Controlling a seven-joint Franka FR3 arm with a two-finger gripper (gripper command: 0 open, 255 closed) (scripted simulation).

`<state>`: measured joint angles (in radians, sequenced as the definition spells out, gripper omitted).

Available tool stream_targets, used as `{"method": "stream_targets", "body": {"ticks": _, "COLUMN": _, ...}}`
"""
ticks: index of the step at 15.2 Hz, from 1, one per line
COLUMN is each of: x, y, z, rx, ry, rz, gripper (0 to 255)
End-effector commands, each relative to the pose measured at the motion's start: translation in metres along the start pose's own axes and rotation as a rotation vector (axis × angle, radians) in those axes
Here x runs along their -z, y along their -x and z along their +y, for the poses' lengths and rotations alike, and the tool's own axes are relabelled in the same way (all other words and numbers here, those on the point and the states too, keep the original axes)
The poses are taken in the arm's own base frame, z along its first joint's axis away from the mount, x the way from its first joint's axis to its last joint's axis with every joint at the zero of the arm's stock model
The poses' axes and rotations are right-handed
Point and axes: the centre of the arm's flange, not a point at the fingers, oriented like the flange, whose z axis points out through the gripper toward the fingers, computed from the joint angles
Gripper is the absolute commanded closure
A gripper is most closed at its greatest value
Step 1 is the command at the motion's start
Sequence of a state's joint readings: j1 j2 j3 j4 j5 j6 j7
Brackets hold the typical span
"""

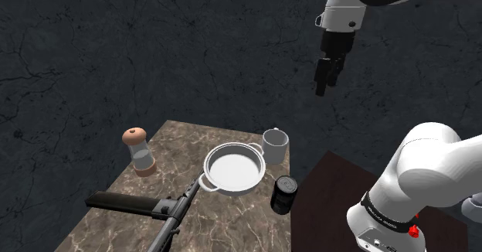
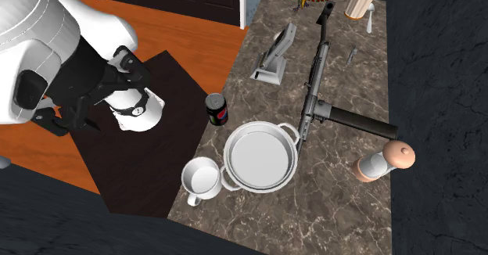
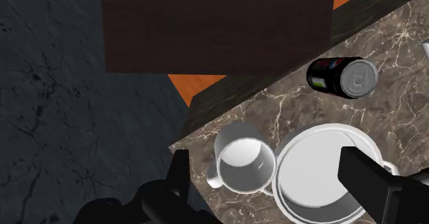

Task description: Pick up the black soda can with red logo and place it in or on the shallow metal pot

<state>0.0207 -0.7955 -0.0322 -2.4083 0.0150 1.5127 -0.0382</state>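
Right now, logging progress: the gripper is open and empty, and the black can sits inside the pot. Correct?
Not quite: the can stands on the table beside the pot, not inside it, as the second exterior view shows. The gripper is open and empty.

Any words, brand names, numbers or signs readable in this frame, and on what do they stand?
No text here can be read.
soda can: a red and blue mark on its side, too small to read as lettering.
mug and pot: plain, no markings.
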Motion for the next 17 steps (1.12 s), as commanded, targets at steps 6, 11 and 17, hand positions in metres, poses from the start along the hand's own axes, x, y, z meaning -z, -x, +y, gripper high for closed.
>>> {"method": "stream_targets", "body": {"ticks": 6, "x": -0.049, "y": 0.002, "z": -0.046, "rx": 0.008, "ry": 0.012, "rz": 0.009, "gripper": 0}}
{"method": "stream_targets", "body": {"ticks": 11, "x": -0.098, "y": 0.003, "z": -0.092, "rx": 0.015, "ry": 0.024, "rz": 0.018, "gripper": 0}}
{"method": "stream_targets", "body": {"ticks": 17, "x": -0.158, "y": 0.005, "z": -0.146, "rx": 0.024, "ry": 0.038, "rz": 0.029, "gripper": 0}}
